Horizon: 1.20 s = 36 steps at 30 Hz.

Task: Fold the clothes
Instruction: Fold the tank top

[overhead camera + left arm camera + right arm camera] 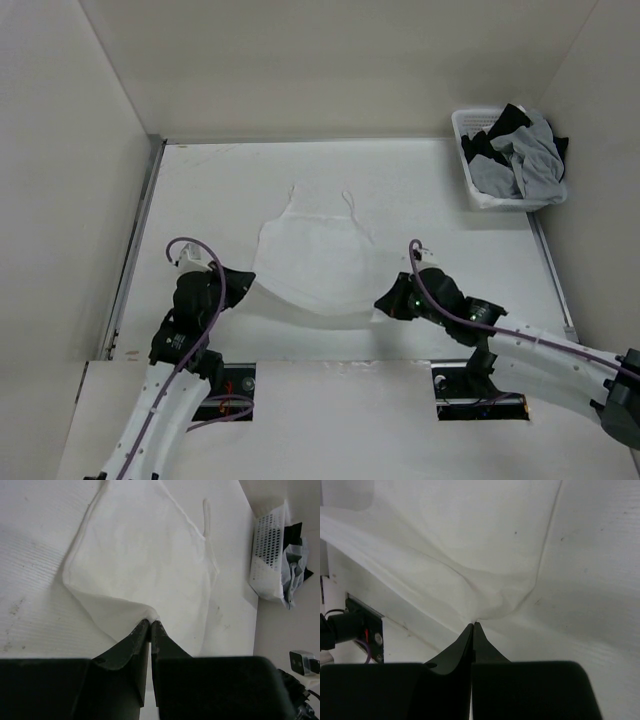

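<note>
The clothes (312,252) are one plain white top with thin straps, lying spread in the middle of the table, straps toward the far side. Its near hem is lifted off the table and sags between my two grippers. My left gripper (243,284) is shut on the hem's left corner; the left wrist view shows the gripper (150,621) pinching a peak of the clothes (145,545). My right gripper (383,301) is shut on the hem's right corner. The right wrist view has the gripper (473,624) nipping the clothes (470,545) where creases meet.
A white perforated basket (466,160) stands at the table's far right corner, with grey and black garments (525,155) heaped in it; the basket (267,560) also shows in the left wrist view. Walls close in the table on three sides.
</note>
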Available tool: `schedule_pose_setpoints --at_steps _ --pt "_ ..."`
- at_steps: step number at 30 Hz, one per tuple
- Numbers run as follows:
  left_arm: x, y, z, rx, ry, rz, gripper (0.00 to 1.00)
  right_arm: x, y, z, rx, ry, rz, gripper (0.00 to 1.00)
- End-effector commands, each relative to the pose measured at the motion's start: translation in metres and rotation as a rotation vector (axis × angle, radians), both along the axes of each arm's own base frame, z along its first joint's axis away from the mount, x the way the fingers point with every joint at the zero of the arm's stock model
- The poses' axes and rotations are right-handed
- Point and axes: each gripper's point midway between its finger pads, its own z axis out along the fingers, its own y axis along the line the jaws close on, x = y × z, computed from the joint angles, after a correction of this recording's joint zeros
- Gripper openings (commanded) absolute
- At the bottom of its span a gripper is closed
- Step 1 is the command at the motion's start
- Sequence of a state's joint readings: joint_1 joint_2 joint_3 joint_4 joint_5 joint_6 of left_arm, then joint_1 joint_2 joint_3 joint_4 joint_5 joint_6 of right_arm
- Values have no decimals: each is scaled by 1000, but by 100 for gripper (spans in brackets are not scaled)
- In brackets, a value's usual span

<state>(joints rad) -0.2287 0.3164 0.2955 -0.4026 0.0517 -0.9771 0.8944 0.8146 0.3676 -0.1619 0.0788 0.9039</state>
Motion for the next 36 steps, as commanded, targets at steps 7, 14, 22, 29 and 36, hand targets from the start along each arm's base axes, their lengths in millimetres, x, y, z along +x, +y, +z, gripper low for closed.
schedule_pose_setpoints --at_steps 7,14,22,29,36 --pt "106 5 81 -47 -179 134 3 127 3 83 -17 -206 -109 0" --pt "212 -10 116 -88 -246 160 3 240 -12 109 -36 -232 -222 0" --pt "316 -2 68 -32 -163 200 13 345 -15 77 -7 -147 -298 6" --pt "285 13 38 -20 -113 212 36 349 -20 64 -26 -136 -310 40" --pt "179 30 -10 53 -22 240 32 263 -16 43 -71 -165 -275 6"
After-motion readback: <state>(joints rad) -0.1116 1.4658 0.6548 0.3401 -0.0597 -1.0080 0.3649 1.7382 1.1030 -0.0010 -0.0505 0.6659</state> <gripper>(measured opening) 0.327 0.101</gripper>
